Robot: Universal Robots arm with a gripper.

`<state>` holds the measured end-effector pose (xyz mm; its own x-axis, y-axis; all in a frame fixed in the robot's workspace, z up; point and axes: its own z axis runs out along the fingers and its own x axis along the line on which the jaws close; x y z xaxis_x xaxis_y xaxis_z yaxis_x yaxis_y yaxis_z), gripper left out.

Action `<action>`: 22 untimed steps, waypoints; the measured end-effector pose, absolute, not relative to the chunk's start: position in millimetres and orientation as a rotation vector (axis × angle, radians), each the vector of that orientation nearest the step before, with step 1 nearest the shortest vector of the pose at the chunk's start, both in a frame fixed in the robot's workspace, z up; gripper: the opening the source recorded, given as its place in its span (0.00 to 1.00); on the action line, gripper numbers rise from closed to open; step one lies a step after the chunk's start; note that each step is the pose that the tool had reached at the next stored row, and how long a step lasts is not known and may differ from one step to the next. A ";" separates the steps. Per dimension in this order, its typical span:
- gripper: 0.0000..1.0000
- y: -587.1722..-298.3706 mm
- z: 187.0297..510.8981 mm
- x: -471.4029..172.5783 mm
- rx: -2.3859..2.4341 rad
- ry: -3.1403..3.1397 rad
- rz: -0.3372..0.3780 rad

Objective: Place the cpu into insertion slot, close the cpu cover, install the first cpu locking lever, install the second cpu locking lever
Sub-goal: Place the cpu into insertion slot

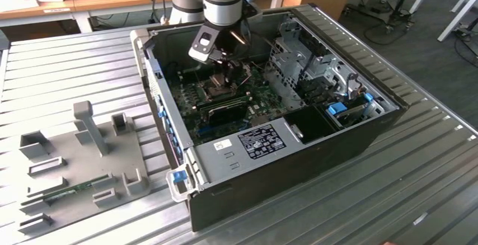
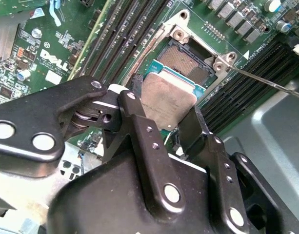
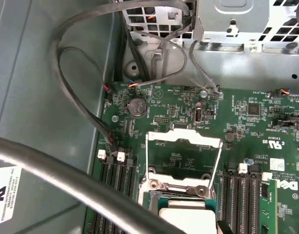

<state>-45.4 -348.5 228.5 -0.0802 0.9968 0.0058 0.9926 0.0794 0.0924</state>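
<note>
the cpu is a thin square chip with a dull grey metal top and a green rim, pinched between the two black fingers of the gripper. it hangs a little tilted just over the insertion slot, hiding part of it; the rest of the slot's fine contact grid lies bare. the cpu cover, a silvery frame with an open window, is swung open off the slot. a thin wire locking lever juts out unlatched from the slot's corner.

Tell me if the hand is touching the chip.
Touching. In the second wrist view the hand has its fingers pressed against opposite edges of the chip.
</note>
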 end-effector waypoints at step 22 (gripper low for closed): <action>0.54 -348.0 226.8 -45.6 2.194 2.166 0.100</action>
